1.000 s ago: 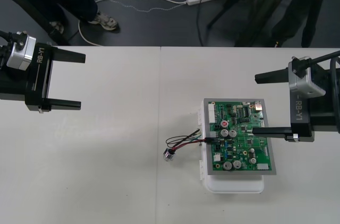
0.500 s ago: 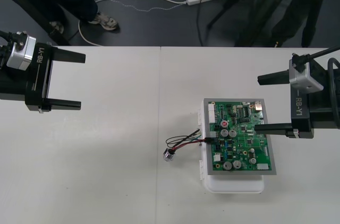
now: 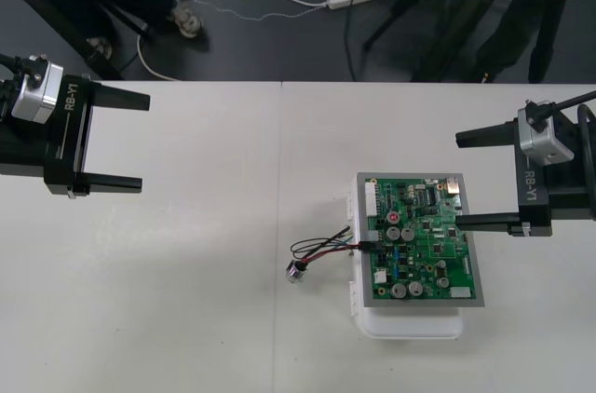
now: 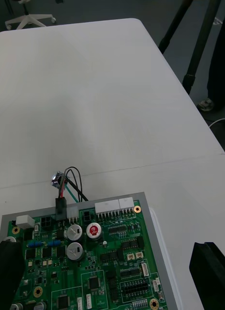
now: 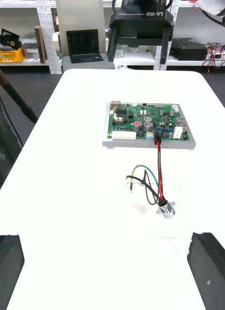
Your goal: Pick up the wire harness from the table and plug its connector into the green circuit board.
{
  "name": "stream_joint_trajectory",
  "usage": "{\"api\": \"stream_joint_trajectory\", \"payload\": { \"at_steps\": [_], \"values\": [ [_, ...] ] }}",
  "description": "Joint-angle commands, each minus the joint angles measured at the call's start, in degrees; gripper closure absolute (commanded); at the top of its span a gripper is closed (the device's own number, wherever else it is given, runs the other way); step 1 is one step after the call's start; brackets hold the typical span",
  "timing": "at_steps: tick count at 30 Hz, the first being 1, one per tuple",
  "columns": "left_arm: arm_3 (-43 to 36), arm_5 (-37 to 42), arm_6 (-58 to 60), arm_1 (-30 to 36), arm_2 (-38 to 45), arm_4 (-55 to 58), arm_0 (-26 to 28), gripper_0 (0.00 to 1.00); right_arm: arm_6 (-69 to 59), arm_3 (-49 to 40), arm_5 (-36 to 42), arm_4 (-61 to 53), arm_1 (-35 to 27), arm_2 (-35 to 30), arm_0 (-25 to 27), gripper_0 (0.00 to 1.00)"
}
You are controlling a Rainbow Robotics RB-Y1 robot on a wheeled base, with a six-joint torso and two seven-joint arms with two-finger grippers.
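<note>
The green circuit board (image 3: 419,242) rests on its white base (image 3: 410,325) at the table's right. The harness's black plug (image 3: 370,246) sits in a connector on the board's left edge, and it stands upright there in the right wrist view (image 4: 60,206). Its wires (image 3: 321,249) loop left over the table to the round metal socket (image 3: 297,271). My right gripper (image 3: 455,181) is open by the board's right edge, its lower finger over that edge. My left gripper (image 3: 145,143) is parked open at the far left. In the left wrist view, the board (image 5: 148,128) and socket (image 5: 166,210) lie ahead of it.
A seam (image 3: 280,225) runs down the table's middle, just left of the socket. The table's far edge (image 3: 279,83) borders dark floor. In the left wrist view the other gripper (image 5: 139,38) stands beyond the board.
My right gripper has drawn back to the right, its lower finger sliding off the middle of the board. Harness, board and left gripper have not moved.
</note>
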Motion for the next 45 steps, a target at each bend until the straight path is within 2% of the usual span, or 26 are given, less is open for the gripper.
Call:
{"api": "stream_joint_trajectory", "payload": {
  "at_steps": [1,45],
  "values": [
    [-1.87,-2.08,3.84,2.45,1.75,-0.18,0.82,0.0,1.55,-0.45,-0.27,-1.13,-2.52,0.8,-2.17,0.0],
    [-1.87,-2.08,3.84,2.45,1.75,-0.18,0.82,0.0,0.94,-2.29,-0.27,-1.13,-2.61,1.33,-2.08,0.0]
  ]
}}
